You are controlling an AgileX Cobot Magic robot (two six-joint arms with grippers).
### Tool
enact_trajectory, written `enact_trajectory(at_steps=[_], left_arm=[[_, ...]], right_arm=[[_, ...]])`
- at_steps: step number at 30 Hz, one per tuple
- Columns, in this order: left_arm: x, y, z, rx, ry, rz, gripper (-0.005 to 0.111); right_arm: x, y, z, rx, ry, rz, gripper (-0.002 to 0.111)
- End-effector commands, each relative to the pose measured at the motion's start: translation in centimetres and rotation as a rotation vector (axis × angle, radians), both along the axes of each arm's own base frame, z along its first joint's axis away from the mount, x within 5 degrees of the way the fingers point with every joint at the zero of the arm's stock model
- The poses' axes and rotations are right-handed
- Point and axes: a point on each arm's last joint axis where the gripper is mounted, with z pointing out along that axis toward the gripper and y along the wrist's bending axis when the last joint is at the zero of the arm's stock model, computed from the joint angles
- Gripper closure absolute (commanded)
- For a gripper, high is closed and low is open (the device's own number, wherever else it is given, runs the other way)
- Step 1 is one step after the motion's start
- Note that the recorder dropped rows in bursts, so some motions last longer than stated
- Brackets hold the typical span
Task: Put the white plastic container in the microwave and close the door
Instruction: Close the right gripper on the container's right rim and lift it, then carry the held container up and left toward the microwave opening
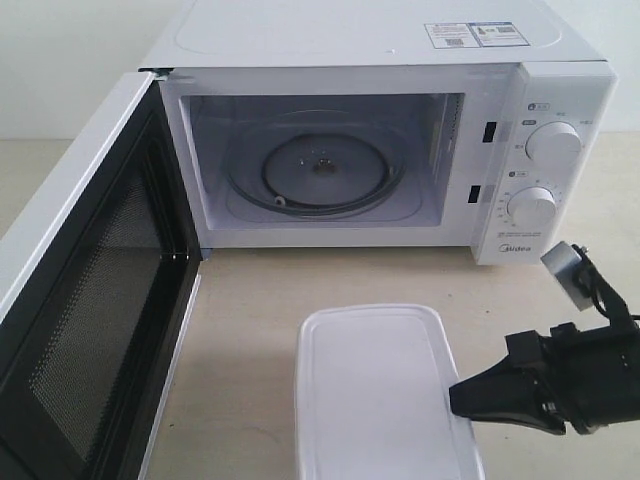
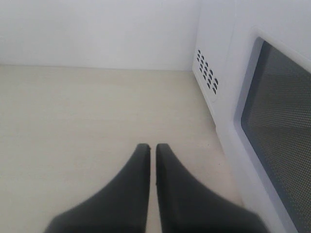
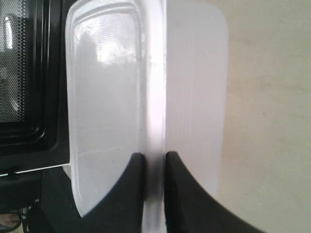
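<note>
On the pale, smooth bench [image 1: 250,320], just in front of the open microwave [image 1: 560,90], lay one container [image 1: 385,390], outside the oven cavity. It was a flat, translucent white plastic box, rectangular with rounded corners and a raised rim running round its lid. The right claw [image 1: 453,393], two tapered black fingers, met its right-hand edge. Seen from the right wrist, the right claw [image 3: 154,156] pinched the lid rim of the container [image 3: 112,97], one finger on each side.

Behind it the microwave was a boxy white shell with a cavity of glossy walls. One round glass turntable [image 1: 318,170] lay on its floor. Two round white knobs, an upper one [image 1: 553,143] and a lower one [image 1: 532,208], sat one above the other on the right panel. One label sticker [image 1: 475,33] lay on the top. The door [image 1: 70,300] stood swung wide to the left, its inner face black with a fine mesh.

From the left wrist, the left claw [image 2: 152,145] had its two dark fingers pressed together, gripping nothing, above bare bench beside the door's [image 2: 279,111] dark meshed window.
</note>
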Motion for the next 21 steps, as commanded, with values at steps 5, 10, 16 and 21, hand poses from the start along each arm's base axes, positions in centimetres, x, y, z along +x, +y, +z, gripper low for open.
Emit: enact_trajectory(at_steps=[5,10,16,21], left_arm=[[0.0,0.0,0.1,-0.016,-0.010,0.005,0.102],[0.0,0.0,0.1,-0.016,-0.010,0.005,0.102],[0.0,0.0,0.1,-0.016,-0.010,0.005,0.102],[0.0,0.0,0.1,-0.016,-0.010,0.005,0.102]], right_arm=[[0.2,0.5,2.2,0.108,-0.101,-0.015,0.108],[0.2,0.8,3.4,0.178,-0.142,-0.031,0.108],[0.4,0.9,4.0,0.219,-0.170,-0.042,0.108],[0.5,1.1,4.3,0.230,-0.186,-0.064,0.108]])
